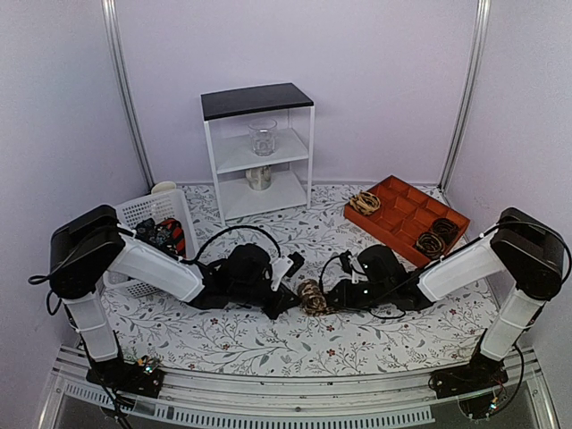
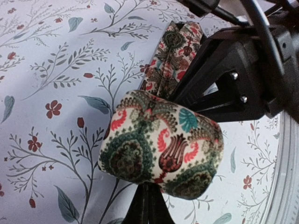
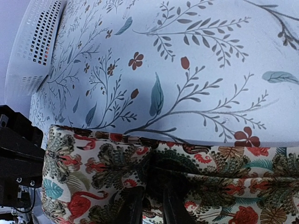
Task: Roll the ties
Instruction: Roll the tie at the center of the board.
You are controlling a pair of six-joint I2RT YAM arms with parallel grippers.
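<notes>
One tie point(image 1: 313, 297), cream with a green and red print, lies as a short roll at the middle of the table between both grippers. My left gripper point(image 1: 286, 300) is at its left side. In the left wrist view its fingers point(image 2: 147, 205) are pressed together at the lower edge of the roll point(image 2: 161, 149). My right gripper point(image 1: 336, 294) is at its right side. In the right wrist view its fingers point(image 3: 135, 207) pinch a dark fold of the tie's fabric point(image 3: 196, 168). A strip of tie point(image 2: 175, 51) runs from the roll towards the right gripper's black body point(image 2: 233, 79).
An orange compartment tray point(image 1: 404, 217) at the back right holds rolled ties point(image 1: 438, 238). A white shelf unit point(image 1: 257, 100) with a glass jar point(image 1: 263, 137) stands at the back. A white basket point(image 1: 147, 213) sits at the left, and also shows in the right wrist view point(image 3: 37, 42).
</notes>
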